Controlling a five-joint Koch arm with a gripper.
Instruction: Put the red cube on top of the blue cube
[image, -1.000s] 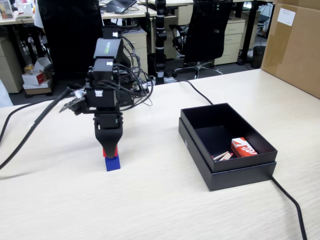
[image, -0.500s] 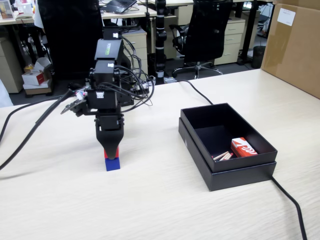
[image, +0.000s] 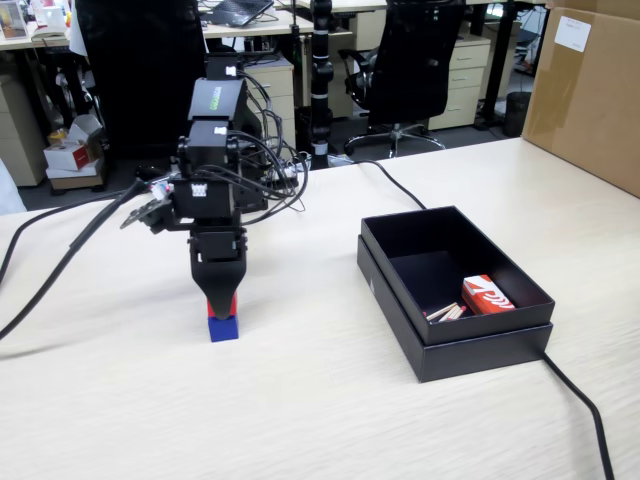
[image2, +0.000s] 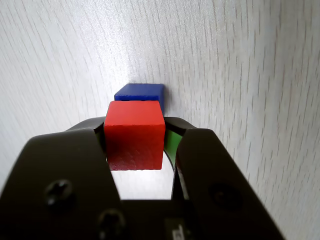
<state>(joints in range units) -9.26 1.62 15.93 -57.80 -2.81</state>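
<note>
Fixed view: one arm, wrist pointed straight down, end effector (image: 222, 303) clamped on the red cube (image: 225, 307), of which only a narrow strip shows between the dark jaws. The blue cube (image: 224, 328) sits directly beneath on the pale wood-grain counter (image: 300, 400), left of centre; the red cube appears to rest on or just above its top, contact not resolvable here. A black open box (image: 455, 345) stands well apart to the right, holding a red-and-white carton (image: 487, 295) and some thin sticks; a black cable (image: 580, 400) runs off from the box toward the near right. Open counter lies on every side of the stack; the near edge of the counter is out of view. Wrist view: the red cube (image2: 134, 135) is gripped on its left and right faces between the two jaws of the end effector (image2: 135, 142). The blue cube (image2: 141, 93) shows just beyond it, shifted slightly right, so the upper cube seems to overhang a little on the left. Judgement: placement is nearly complete; the coming move turns on vertical alignment of red over blue, then parting the jaws and lifting straight up without dragging the stack. Bare counter surrounds the pair in this view.
</note>
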